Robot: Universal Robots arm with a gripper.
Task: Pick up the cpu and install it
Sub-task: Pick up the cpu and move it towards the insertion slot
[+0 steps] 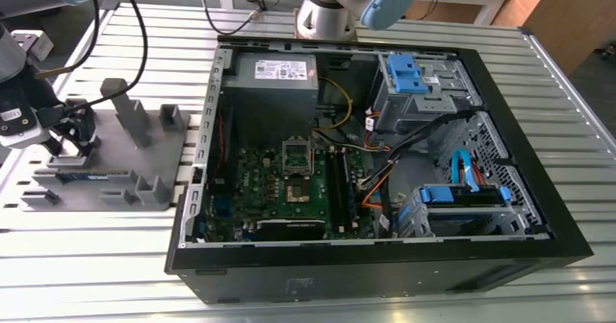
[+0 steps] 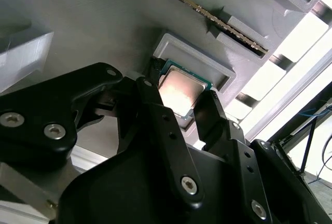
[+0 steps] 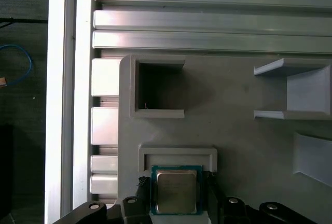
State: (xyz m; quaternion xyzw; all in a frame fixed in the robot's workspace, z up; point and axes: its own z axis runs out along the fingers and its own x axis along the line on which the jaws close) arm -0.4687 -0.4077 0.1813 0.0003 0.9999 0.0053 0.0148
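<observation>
1. Gripper [image 1: 75,139]: at the exterior view's left, down over the grey tray [image 1: 144,171]. The jaws are closed onto two opposite edges of the cpu [image 3: 176,190], with one dark finger [image 3: 143,186] against each side in both wrist views.
2. Cpu [image 2: 179,92]: lies directly between the jaws, flat, silvery top up. It is square, so it has no long axis to align. It sits at its raised rectangular pocket [image 3: 178,156] in the tray; I cannot tell whether it is lifted clear of the pocket floor.
3. Tray, other compartments: a square recess [image 3: 158,89] near the cpu pocket, nothing seen in it. The memory stick [image 2: 207,14] is held edge-up in a slotted holder, apart from the jaws.
4. Computer case [image 1: 385,265]: side open, on the slatted metal counter [image 1: 97,265], beside the tray toward the exterior view's right. The green motherboard [image 1: 260,186] lies flat inside, with the processor socket [image 1: 298,171] near its middle, well apart from the gripper.
5. Arm: the one over the tray, so the grasp and the carry are its own.
</observation>
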